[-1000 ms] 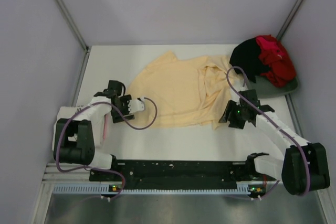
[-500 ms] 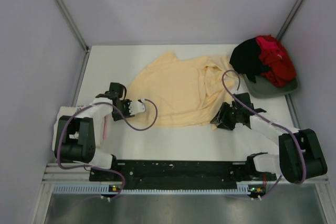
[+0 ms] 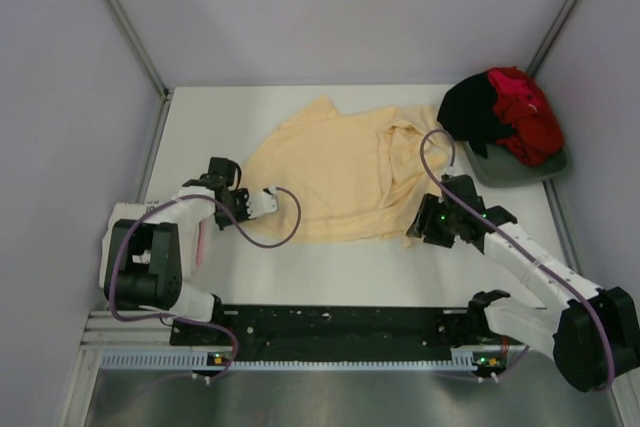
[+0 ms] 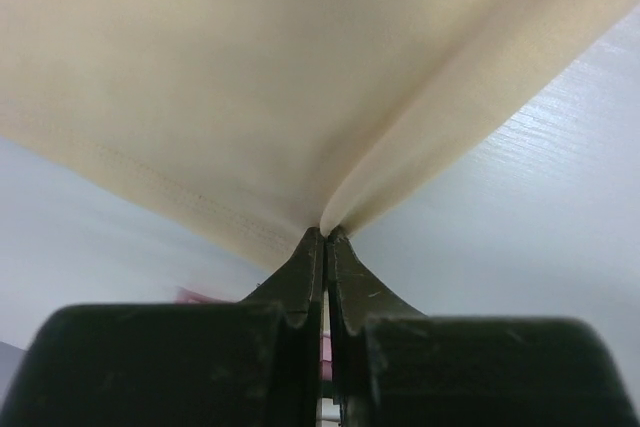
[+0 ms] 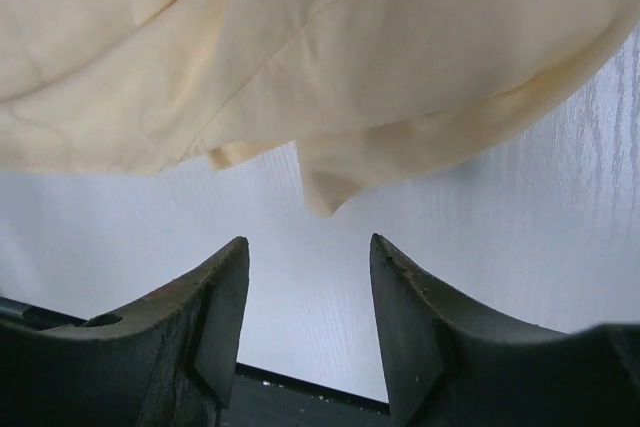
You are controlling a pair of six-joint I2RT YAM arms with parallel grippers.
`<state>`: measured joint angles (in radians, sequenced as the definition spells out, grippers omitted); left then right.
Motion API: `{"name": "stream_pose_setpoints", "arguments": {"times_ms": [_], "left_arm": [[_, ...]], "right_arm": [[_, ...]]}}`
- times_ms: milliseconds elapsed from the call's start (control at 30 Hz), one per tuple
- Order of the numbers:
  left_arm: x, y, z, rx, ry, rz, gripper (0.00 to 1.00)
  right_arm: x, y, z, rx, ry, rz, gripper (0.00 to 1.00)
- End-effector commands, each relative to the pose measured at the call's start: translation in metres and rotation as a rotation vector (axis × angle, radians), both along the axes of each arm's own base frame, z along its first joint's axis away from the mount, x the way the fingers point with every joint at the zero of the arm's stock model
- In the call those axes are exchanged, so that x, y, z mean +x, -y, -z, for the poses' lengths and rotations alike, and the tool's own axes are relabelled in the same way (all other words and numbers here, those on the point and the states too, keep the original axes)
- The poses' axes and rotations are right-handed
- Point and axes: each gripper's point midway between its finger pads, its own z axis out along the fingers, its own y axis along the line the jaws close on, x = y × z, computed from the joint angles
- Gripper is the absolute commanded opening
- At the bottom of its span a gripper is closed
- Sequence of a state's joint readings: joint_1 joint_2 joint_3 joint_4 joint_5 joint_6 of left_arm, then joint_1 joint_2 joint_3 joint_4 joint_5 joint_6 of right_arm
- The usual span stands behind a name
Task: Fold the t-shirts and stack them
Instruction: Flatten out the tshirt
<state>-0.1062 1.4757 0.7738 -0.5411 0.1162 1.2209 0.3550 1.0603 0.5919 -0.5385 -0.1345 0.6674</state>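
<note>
Left jaws pinching yellow t-shirt (image 3: 330, 172) edge; long axis seemingly left-right.

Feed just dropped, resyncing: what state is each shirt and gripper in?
yellow t-shirt: spread out, unfolded, right side rumpled.
black t-shirt: crumpled in far-right heap.
red t-shirt: crumpled in same heap.
left gripper: jaws shut on yellow t-shirt edge.
right gripper: jaws open, empty.

The spread t-shirt (image 3: 340, 172) is plain pale yellow. At the far right lie a black t-shirt (image 3: 465, 112) and a red t-shirt (image 3: 528, 117), on a grey-green base (image 3: 525, 173). The table (image 3: 210, 117) is white with faint wood grain. The left arm (image 3: 165, 215) and the right arm (image 3: 530, 259) are white and black, the cables (image 3: 297, 215) purple, the walls (image 3: 330, 7) pale lilac
</note>
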Motion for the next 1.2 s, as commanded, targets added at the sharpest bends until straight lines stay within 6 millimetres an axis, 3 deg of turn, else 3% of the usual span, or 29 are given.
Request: {"name": "stream_pose_setpoints", "arguments": {"times_ms": [0, 133, 300, 500, 600, 667, 733, 833, 1000, 1167], "left_arm": [[0.001, 0.007, 0.000, -0.036, 0.004, -0.001, 0.00], [0.000, 0.009, -0.007, -0.050, 0.018, 0.005, 0.00], [-0.002, 0.012, -0.011, -0.068, 0.018, 0.005, 0.00], [-0.001, 0.013, -0.019, -0.081, 0.028, -0.016, 0.00], [-0.004, 0.016, -0.028, -0.101, 0.034, -0.018, 0.00], [-0.001, 0.018, -0.043, -0.116, 0.068, -0.033, 0.00], [0.001, 0.020, -0.062, -0.140, 0.093, -0.065, 0.00], [0.014, 0.022, -0.113, -0.182, 0.175, -0.123, 0.00], [0.028, 0.017, -0.218, -0.224, 0.381, -0.205, 0.00], [0.008, 0.018, -0.336, -0.319, 0.600, -0.228, 0.00]], "right_arm": [[-0.009, 0.005, 0.007, -0.064, -0.021, 0.016, 0.51], [-0.011, -0.018, 0.023, 0.063, -0.054, 0.023, 0.52], [0.002, -0.017, 0.038, 0.057, -0.032, 0.071, 0.50], [0.022, -0.021, 0.051, 0.052, -0.017, 0.082, 0.29], [0.029, -0.013, 0.040, 0.018, 0.024, 0.088, 0.01], [0.032, 0.000, 0.023, -0.042, 0.075, 0.100, 0.00], [0.036, 0.016, -0.012, -0.105, 0.165, 0.114, 0.00], [0.037, 0.037, -0.076, -0.175, 0.313, 0.111, 0.00], [0.029, 0.058, -0.228, -0.210, 0.669, 0.059, 0.00], [-0.004, 0.085, -0.368, -0.235, 0.985, 0.085, 0.00]]}}
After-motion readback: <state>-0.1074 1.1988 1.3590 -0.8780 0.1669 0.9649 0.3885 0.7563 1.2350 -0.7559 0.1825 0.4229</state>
